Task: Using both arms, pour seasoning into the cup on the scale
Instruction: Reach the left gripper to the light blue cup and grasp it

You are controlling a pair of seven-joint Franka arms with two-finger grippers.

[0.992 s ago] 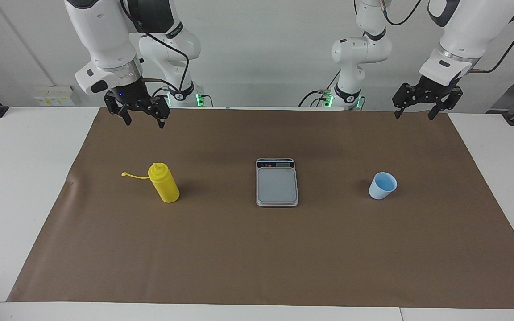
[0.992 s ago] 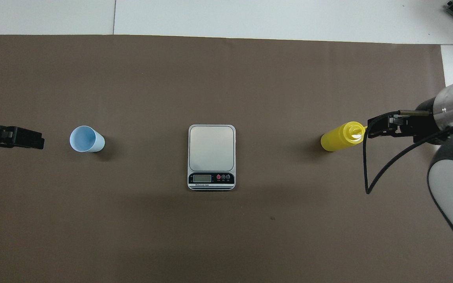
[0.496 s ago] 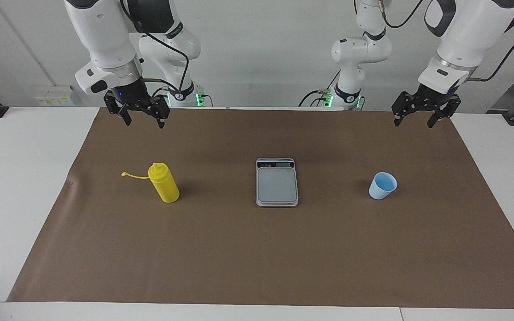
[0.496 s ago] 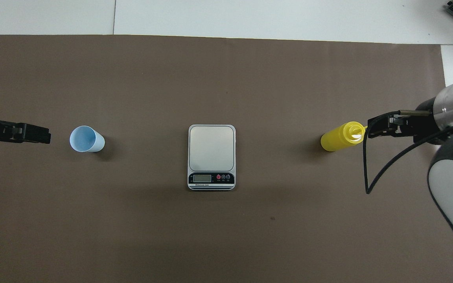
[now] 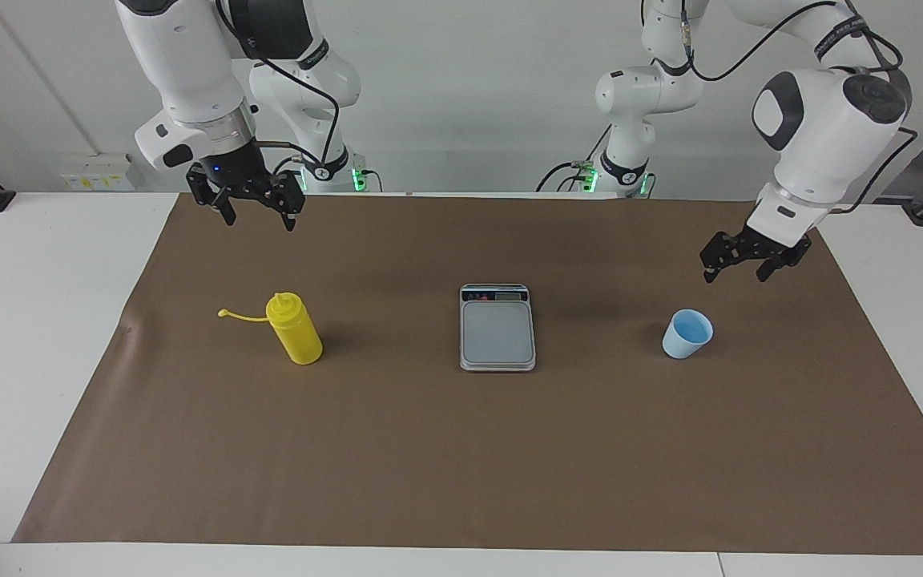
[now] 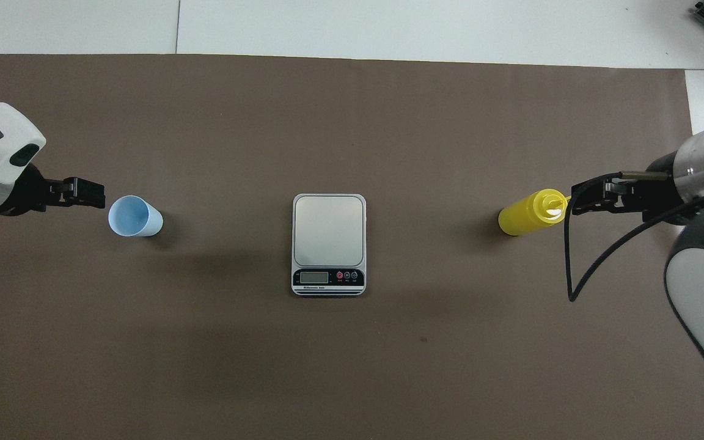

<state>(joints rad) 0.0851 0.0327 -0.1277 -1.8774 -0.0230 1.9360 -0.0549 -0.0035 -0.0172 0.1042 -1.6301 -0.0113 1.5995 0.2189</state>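
The yellow seasoning bottle [image 5: 295, 328] [image 6: 532, 212] stands upright on the brown mat toward the right arm's end, its cap strap sticking out sideways. The silver-grey scale [image 5: 497, 330] [image 6: 329, 235] lies mid-table with its plate bare. The pale blue cup [image 5: 687, 333] [image 6: 135, 216] stands upright on the mat toward the left arm's end, off the scale. My left gripper [image 5: 734, 272] [image 6: 92, 192] hangs open and empty in the air just beside the cup, not touching it. My right gripper [image 5: 259, 222] [image 6: 584, 201] waits open and empty, high above the mat by the bottle.
The brown mat [image 5: 461, 465] covers most of the white table [image 5: 37, 320]. A black cable [image 6: 572, 263] loops down from the right arm over the mat near the bottle.
The left arm has swung down and toward the cup, bringing its open gripper much lower and closer to it. The right arm, bottle, scale and cup have not moved.
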